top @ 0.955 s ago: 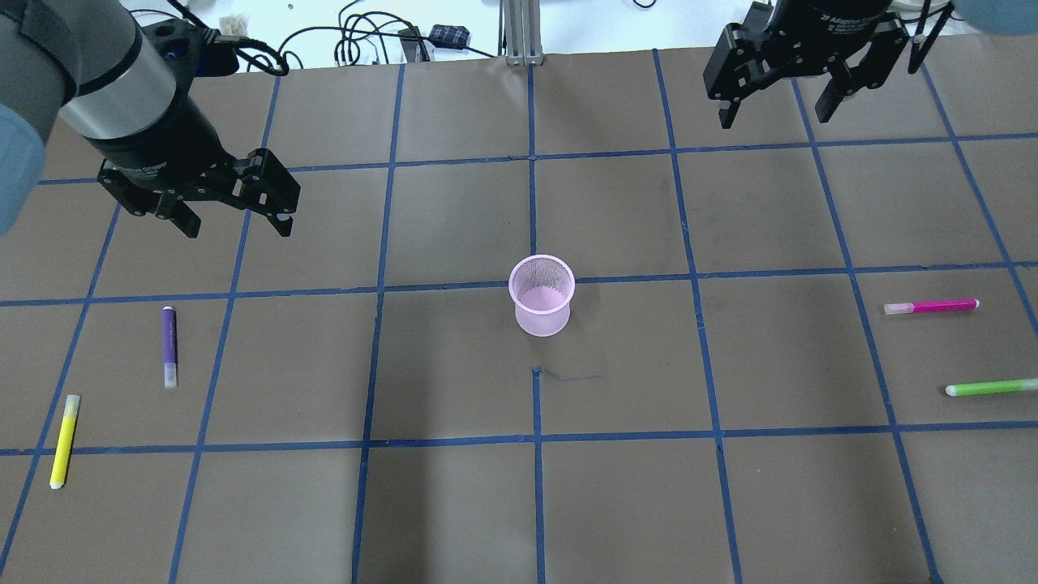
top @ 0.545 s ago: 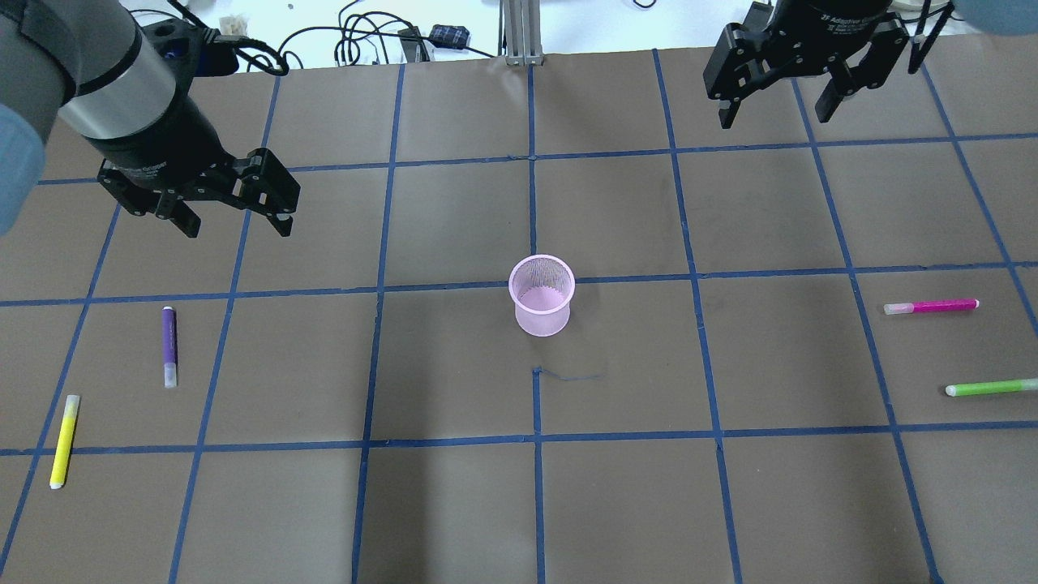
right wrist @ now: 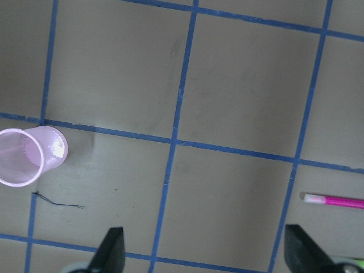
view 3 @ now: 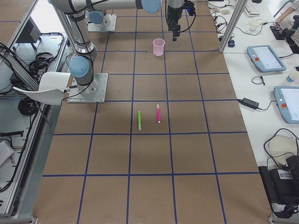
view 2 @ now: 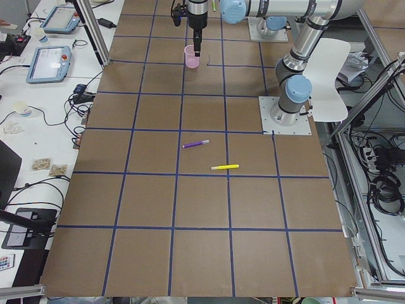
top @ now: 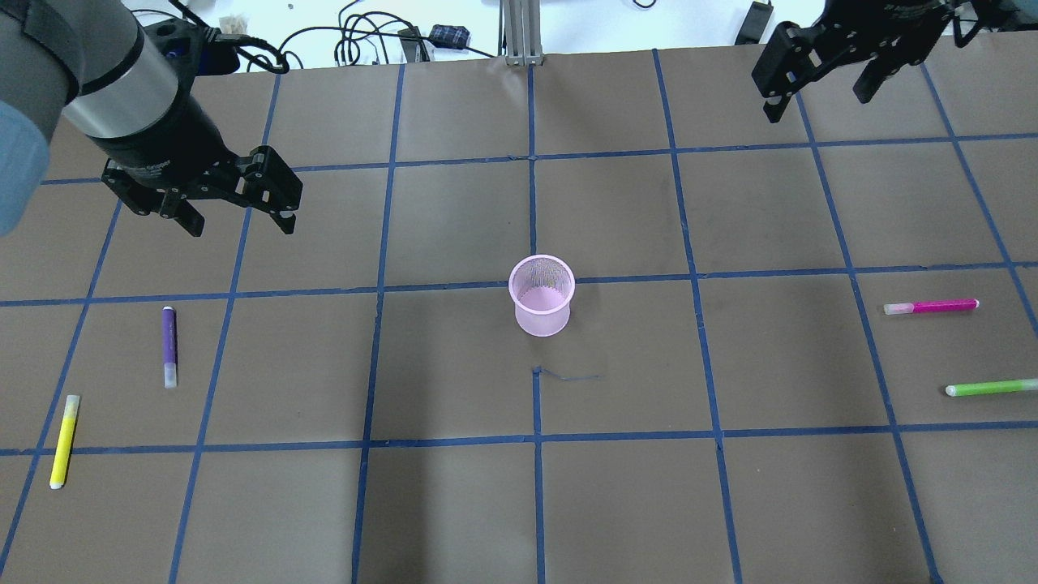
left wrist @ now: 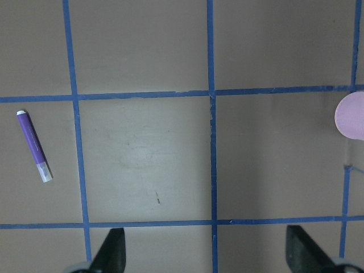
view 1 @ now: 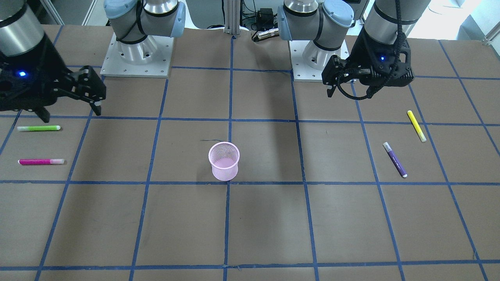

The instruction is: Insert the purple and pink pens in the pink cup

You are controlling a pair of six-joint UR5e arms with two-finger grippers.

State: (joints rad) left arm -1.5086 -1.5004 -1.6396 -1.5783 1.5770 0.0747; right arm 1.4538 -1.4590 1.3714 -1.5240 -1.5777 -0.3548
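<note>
— Left fingers [top: 284,212] and right fingers [top: 774,91] gaped wide overhead, both empty.
— Purple pen [top: 169,346] lay well left of the pink cup [top: 542,307], pink pen [top: 931,307] well right.
— Front view: yellow pen [view 1: 416,125] and green pen [view 1: 38,128] lay near them; sloppy aim could grab those.

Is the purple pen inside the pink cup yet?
No, the purple pen lies flat on the table, well apart from the pink cup.

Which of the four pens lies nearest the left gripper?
The purple pen. The yellow pen lies farther from the left gripper, and the pink pen and green pen lie far over on the robot's right.
</note>
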